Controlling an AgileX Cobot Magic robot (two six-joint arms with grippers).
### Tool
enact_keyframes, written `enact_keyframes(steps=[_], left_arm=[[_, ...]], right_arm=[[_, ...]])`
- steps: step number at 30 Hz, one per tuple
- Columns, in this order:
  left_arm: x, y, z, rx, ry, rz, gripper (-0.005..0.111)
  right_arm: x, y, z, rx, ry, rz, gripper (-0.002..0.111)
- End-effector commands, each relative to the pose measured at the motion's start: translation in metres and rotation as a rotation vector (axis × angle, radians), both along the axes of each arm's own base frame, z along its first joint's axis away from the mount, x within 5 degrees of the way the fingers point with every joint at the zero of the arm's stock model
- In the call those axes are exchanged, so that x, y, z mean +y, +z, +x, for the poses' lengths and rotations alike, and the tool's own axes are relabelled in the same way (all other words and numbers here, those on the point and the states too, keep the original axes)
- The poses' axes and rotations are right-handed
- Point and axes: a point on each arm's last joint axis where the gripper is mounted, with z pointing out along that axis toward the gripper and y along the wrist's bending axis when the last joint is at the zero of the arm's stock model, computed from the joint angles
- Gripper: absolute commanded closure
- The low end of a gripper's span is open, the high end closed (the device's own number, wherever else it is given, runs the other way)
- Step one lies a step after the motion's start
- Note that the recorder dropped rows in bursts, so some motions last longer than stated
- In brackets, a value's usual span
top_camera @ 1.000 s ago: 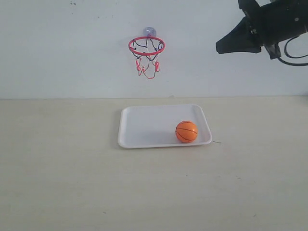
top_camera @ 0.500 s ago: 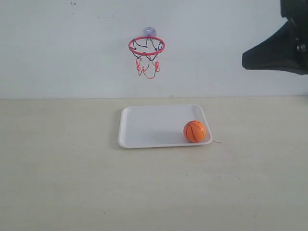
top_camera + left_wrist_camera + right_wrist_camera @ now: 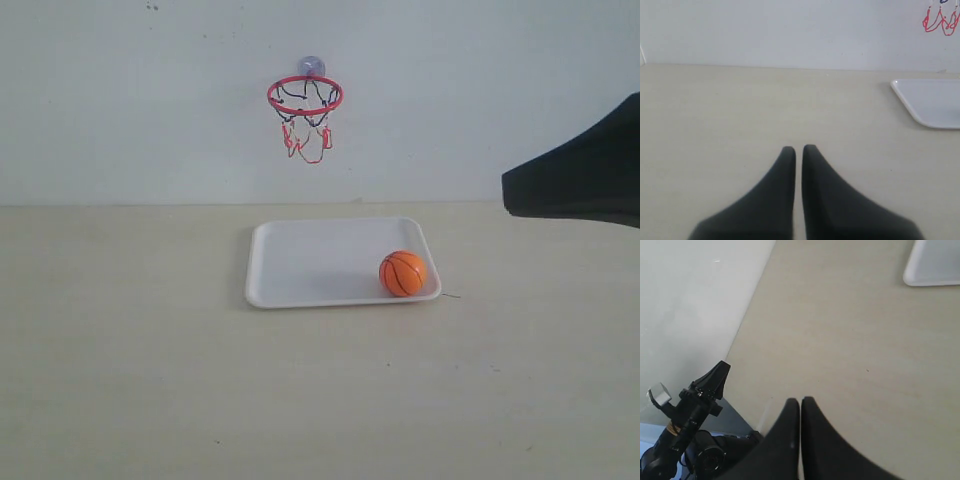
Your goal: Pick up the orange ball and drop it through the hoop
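The orange ball (image 3: 403, 273) rests in the right front corner of the white tray (image 3: 310, 262) on the table. On the wall above the tray hangs the hoop (image 3: 305, 96), a red-pink ring with a string net under a clear suction cup; the net's red strings (image 3: 940, 21) show in the left wrist view. My right gripper (image 3: 510, 193) is shut and empty, hanging at the right edge above the table, well to the right of the ball. My left gripper (image 3: 799, 149) is shut with nothing in it, low over bare table; it is out of the exterior view.
The tray's corner (image 3: 927, 100) shows in the left wrist view, and its edge (image 3: 935, 262) in the right wrist view. Another robot arm (image 3: 690, 415) stands off the table's edge in the right wrist view. The beige table (image 3: 150, 350) runs wide around the tray.
The right arm has pulled back to the right, away from the hoop. The ball rolled a little further into the tray's right front corner and settled.
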Motion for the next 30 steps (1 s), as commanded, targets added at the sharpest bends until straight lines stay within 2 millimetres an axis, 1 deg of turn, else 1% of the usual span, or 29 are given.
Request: enact_keyframes(steps=[1,3,6,7,9,11,13,17,20,22,24,25,30], left_arm=[[0.000,-0.001,0.000,-0.002,-0.002,-0.007,0.103],[0.000,-0.001,0.000,-0.002,-0.002,-0.007,0.103],[0.000,-0.001,0.000,-0.002,-0.002,-0.007,0.103],[0.000,-0.001,0.000,-0.002,-0.002,-0.007,0.103],[0.000,-0.001,0.000,-0.002,-0.002,-0.007,0.103],[0.000,-0.001,0.000,-0.002,-0.002,-0.007,0.103],[0.000,-0.001,0.000,-0.002,-0.002,-0.007,0.103],[0.000,-0.001,0.000,-0.002,-0.002,-0.007,0.103],[0.000,-0.001,0.000,-0.002,-0.002,-0.007,0.103],[0.000,-0.001,0.000,-0.002,-0.002,-0.007,0.103],[0.000,-0.001,0.000,-0.002,-0.002,-0.007,0.103],[0.000,-0.001,0.000,-0.002,-0.002,-0.007,0.103],[0.000,-0.001,0.000,-0.002,-0.002,-0.007,0.103]], right_arm=[[-0.001,0.001,0.000,-0.013,-0.007,0.000,0.108],[-0.002,0.000,0.002,-0.027,-0.019,-0.016,0.108],[0.000,-0.010,0.001,-0.058,0.005,-0.044,0.108],[0.002,-0.014,0.001,-0.088,-0.003,-0.060,0.108],[0.004,-0.023,-0.003,-0.172,-0.071,-0.098,0.108],[0.005,-0.031,-0.012,-0.254,-0.186,-0.125,0.108],[0.001,-0.036,-0.026,-0.336,-0.289,-0.135,0.108],[-0.018,-0.049,-0.051,-0.478,-0.504,-0.141,0.108],[-0.033,-0.062,-0.067,-0.544,-0.637,-0.144,0.108],[-0.041,-0.073,-0.076,-0.574,-0.709,-0.142,0.108],[-0.045,-0.083,-0.082,-0.586,-0.740,-0.145,0.108],[-0.047,-0.091,-0.085,-0.577,-0.747,-0.152,0.108],[-0.048,-0.117,-0.088,-0.507,-0.747,-0.163,0.108]])
